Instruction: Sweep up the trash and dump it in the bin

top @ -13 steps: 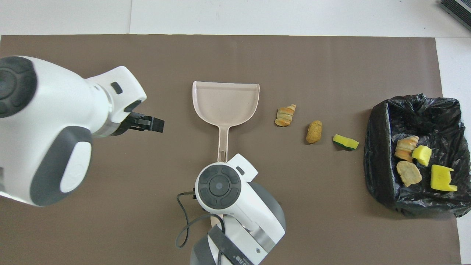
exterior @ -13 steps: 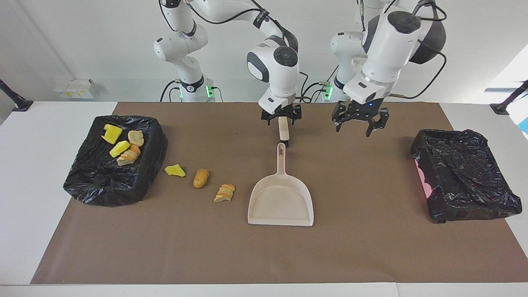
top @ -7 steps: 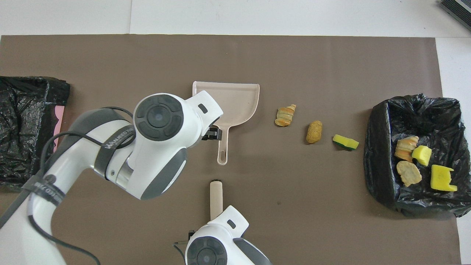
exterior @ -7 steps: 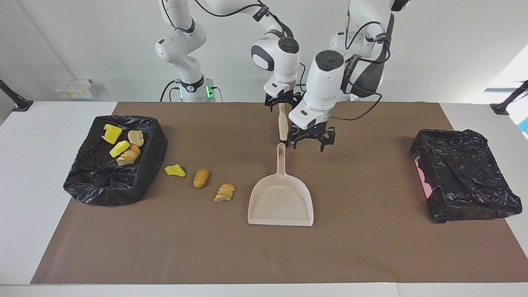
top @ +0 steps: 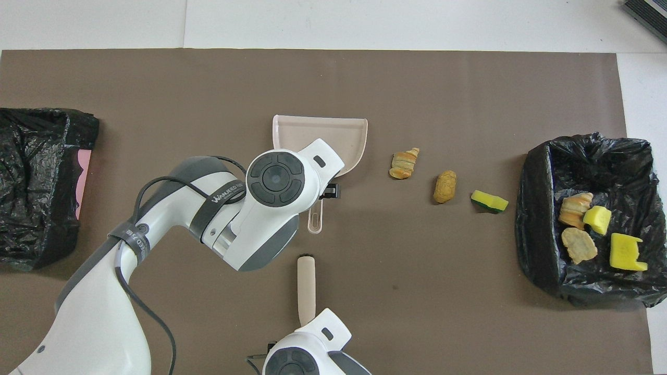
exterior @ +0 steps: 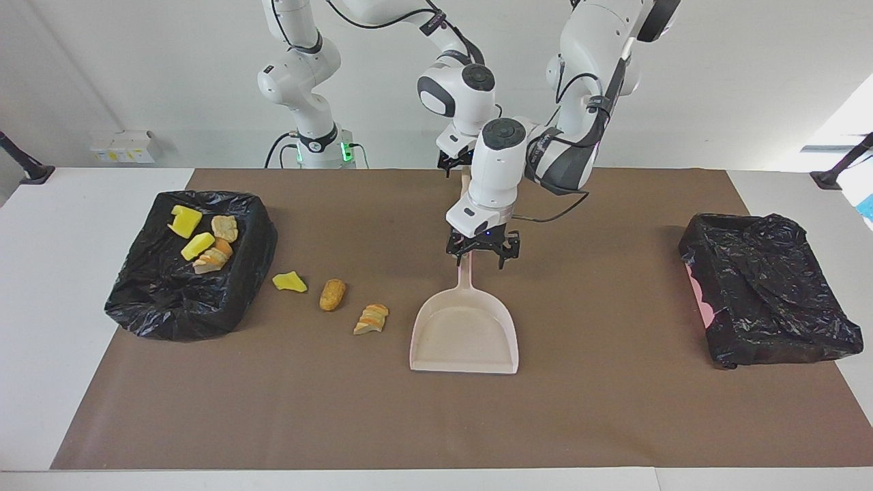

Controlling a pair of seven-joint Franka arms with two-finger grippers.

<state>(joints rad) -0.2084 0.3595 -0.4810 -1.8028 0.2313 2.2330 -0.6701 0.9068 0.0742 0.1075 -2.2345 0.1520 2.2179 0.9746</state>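
Left gripper: we see the left gripper [exterior: 483, 254] low over the pan end of the dustpan's handle [exterior: 466, 276]. Its fingers stand apart on either side of the handle and have hold of nothing.
Why there: we judge that it is placed to take the handle, so that the pan can be carried to the scraps and then tipped.
Dustpan: the dustpan [exterior: 464, 341] lies flat on the brown mat [exterior: 614, 409]. Its handle points toward the robots and its open lip points away from them.
Right gripper: the right gripper [exterior: 457, 164] is over the mat, on the robots' side of the dustpan's handle, at the top end of the brush [top: 306, 284]. It does not have the brush in a grip.
Why the brush: its bristle end points at the dustpan's handle, and we judge that it is kept ready for sweeping.
Loose trash: three scraps lie on the mat in a row, beside the dustpan toward the right arm's end of the table and apart from both grippers. The layered pastry piece [exterior: 372, 318] is nearest the pan, then comes the brown bread piece [exterior: 332, 294], then the green-backed sponge chunk [exterior: 290, 281].
Binned trash: four more scraps [exterior: 198, 245] lie in the black-lined bin [exterior: 191, 300], just past the sponge chunk from the dustpan.
Second bin: another black-lined bin [exterior: 771, 300] sits well apart from the dustpan, toward the left arm's end.
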